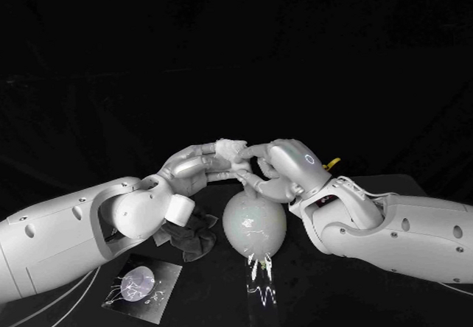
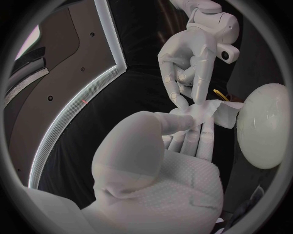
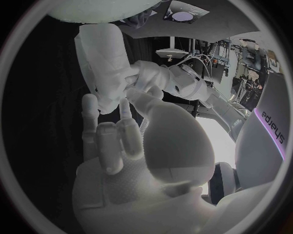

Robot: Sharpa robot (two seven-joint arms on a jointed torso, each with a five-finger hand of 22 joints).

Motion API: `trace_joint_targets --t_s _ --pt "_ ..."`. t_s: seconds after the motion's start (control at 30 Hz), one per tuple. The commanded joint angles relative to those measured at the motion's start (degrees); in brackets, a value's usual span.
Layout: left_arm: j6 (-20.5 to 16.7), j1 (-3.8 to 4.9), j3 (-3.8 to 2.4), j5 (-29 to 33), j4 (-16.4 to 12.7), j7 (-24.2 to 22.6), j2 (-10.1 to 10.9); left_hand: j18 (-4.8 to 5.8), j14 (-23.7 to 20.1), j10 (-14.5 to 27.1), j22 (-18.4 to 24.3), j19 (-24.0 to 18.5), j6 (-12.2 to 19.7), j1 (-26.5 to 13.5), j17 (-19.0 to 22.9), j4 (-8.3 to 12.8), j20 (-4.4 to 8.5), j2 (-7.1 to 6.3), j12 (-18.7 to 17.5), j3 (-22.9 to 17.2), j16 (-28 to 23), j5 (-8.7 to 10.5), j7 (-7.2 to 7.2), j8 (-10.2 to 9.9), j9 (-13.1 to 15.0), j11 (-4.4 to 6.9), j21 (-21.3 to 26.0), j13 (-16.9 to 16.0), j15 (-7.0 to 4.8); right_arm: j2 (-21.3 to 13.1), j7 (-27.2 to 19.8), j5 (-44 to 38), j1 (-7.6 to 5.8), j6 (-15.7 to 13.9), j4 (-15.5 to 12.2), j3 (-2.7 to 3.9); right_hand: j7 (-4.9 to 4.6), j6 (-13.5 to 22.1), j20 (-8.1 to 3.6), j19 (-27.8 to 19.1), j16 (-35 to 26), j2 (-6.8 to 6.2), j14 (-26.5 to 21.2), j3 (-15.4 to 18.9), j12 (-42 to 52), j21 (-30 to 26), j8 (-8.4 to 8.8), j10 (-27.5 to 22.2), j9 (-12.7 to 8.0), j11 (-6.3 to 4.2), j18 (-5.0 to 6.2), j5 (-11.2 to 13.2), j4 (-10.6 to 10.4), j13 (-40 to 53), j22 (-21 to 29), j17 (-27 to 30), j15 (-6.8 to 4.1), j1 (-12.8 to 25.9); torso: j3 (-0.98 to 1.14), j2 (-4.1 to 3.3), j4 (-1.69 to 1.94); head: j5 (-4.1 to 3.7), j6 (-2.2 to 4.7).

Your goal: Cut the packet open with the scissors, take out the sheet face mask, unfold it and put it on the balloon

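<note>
Left hand, right hand on mask

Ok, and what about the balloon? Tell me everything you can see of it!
The balloon is pale white, smooth and shiny, and blown up into an egg shape. Its fat end points away from the robot and its thin end points towards it. It sits on the black table between the two arms. The left hand and the right hand hold a white mask just above the fat end. I cannot tell if the mask touches it.
</note>
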State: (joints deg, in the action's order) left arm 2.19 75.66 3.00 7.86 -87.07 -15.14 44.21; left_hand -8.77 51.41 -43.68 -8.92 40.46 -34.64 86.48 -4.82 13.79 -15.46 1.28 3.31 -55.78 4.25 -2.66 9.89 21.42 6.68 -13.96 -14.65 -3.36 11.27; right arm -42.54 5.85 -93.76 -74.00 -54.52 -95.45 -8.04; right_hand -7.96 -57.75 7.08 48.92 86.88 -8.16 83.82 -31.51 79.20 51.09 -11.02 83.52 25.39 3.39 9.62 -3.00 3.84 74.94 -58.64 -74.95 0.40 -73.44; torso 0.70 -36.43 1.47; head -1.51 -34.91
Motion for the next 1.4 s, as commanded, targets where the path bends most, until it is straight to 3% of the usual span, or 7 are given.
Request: trace_joint_targets --t_s 0.03,0.17,0.57,0.83,1.1,1.2,1.4 --pt "0.3 0.05 -0.08 -0.4 -0.1 -0.4 -0.1 -0.06 0.3 0.0 0.0 -0.3 -0.3 0.4 0.0 0.5 -0.21 -0.43 0.0 -0.8 0.2 -0.16 7.14 0.2 -0.1 -0.08 -0.3 0.0 0.17 0.0 2.2 -2.5 0.00 -1.3 0.2 0.07 -0.03 -0.3 -0.16 -0.1 0.1 -0.81 1.4 -0.1 -0.5 -0.1 0.44 0.5 -0.2 0.01 0.79 0.2 -0.3 6.3 0.0 -6.0 -0.08 0.3 -0.01 0.03 0.01 -0.02 0.05" --pt "0.8 0.05 -0.08 -0.1 -0.2 -0.7 -0.1 -0.10 -0.1 1.3 0.1 -1.0 0.1 -0.1 0.2 1.1 -0.43 -1.43 -0.2 -1.3 -0.2 -0.15 7.17 0.0 -0.3 -0.19 -0.2 0.2 0.33 0.1 3.5 -3.5 0.00 0.3 0.4 0.07 -0.05 -0.2 -0.16 -0.2 -0.1 -1.23 1.1 -0.1 -0.9 -0.1 0.62 0.3 -0.3 0.03 0.77 0.2 -0.3 6.0 0.0 -5.7 -0.06 0.4 0.00 -0.01 0.00 -0.04 0.05" --pt "2.1 0.05 -0.08 0.4 -0.2 -1.3 -0.2 -0.15 -1.2 4.4 0.6 -2.8 2.0 -1.3 0.6 1.5 -0.92 -2.20 -0.4 -4.2 -0.6 -0.14 7.20 -1.1 -0.8 -0.41 0.2 0.3 0.68 0.7 5.7 -5.2 -0.01 3.6 1.0 0.07 -0.08 -0.3 -0.15 -0.4 -0.1 -2.10 1.0 0.2 -1.2 -0.3 0.83 0.1 -0.4 0.09 0.73 0.3 -0.6 5.8 0.0 -5.5 -0.02 0.8 0.00 -0.01 0.06 -0.17 0.09" --pt "3.0 0.05 -0.08 0.5 -0.2 -1.6 -0.3 0.00 -2.4 6.5 0.9 -3.9 3.0 -1.8 0.8 1.6 -0.99 -2.32 -0.4 -5.3 -0.7 -0.15 7.23 -1.6 -1.1 -0.56 0.5 0.4 0.92 1.1 6.3 -5.7 -0.01 4.1 1.3 0.07 0.13 -0.9 -0.16 -0.5 0.0 -2.13 1.2 0.2 -0.8 -0.4 0.68 0.3 -0.4 -0.05 0.74 0.3 -0.8 6.1 0.0 -5.9 -0.07 0.7 0.00 -0.03 0.06 -0.18 0.05" --pt "3.3 0.05 -0.08 0.5 -0.2 -1.6 -0.3 0.06 -3.0 7.1 1.3 -4.2 3.4 -2.1 0.8 1.7 -1.08 -2.13 -0.4 -8.6 -0.5 -0.15 7.25 -1.6 -1.2 -0.61 0.7 0.4 1.01 1.3 6.2 -5.9 -0.01 2.5 1.5 0.07 0.92 -3.1 -0.40 1.0 0.7 -0.83 2.2 -0.7 1.0 0.9 -0.12 1.5 -0.2 -0.73 0.55 0.3 -1.3 7.4 -1.0 -7.6 -0.58 -0.2 0.01 -0.03 0.03 -0.17 0.10" --pt "3.4 0.05 -0.08 0.5 -0.3 -1.5 -0.3 0.02 -3.1 7.0 1.5 -4.1 3.4 -2.2 0.7 1.5 -1.10 -1.81 -0.4 -10.5 -0.4 -0.14 7.25 -1.5 -1.2 -0.60 0.8 0.4 1.00 1.3 5.9 -5.8 -0.01 1.7 1.4 0.07 1.86 -5.0 -0.68 3.5 1.4 1.00 3.5 -1.5 3.0 3.0 -1.15 2.7 0.2 -1.50 0.12 0.2 -1.9 8.9 -2.6 -9.8 -1.18 -0.6 0.02 -0.02 0.04 -0.18 0.08" --pt "3.4 0.05 -0.08 0.5 -0.2 -1.6 -0.3 0.04 -3.4 7.3 1.5 -4.1 3.5 -2.3 0.7 1.5 -1.10 -1.79 -0.4 -11.1 -0.5 -0.14 7.25 -1.5 -1.3 -0.61 0.8 0.4 1.01 1.3 5.3 -5.8 0.00 1.0 1.3 0.07 2.57 -6.0 -1.06 5.8 2.0 2.25 4.5 -2.1 4.7 5.0 -2.16 3.7 0.9 -2.25 -0.28 0.2 -1.8 10.3 -4.0 -11.6 -2.00 -1.6 0.02 0.00 0.00 -0.21 0.09"
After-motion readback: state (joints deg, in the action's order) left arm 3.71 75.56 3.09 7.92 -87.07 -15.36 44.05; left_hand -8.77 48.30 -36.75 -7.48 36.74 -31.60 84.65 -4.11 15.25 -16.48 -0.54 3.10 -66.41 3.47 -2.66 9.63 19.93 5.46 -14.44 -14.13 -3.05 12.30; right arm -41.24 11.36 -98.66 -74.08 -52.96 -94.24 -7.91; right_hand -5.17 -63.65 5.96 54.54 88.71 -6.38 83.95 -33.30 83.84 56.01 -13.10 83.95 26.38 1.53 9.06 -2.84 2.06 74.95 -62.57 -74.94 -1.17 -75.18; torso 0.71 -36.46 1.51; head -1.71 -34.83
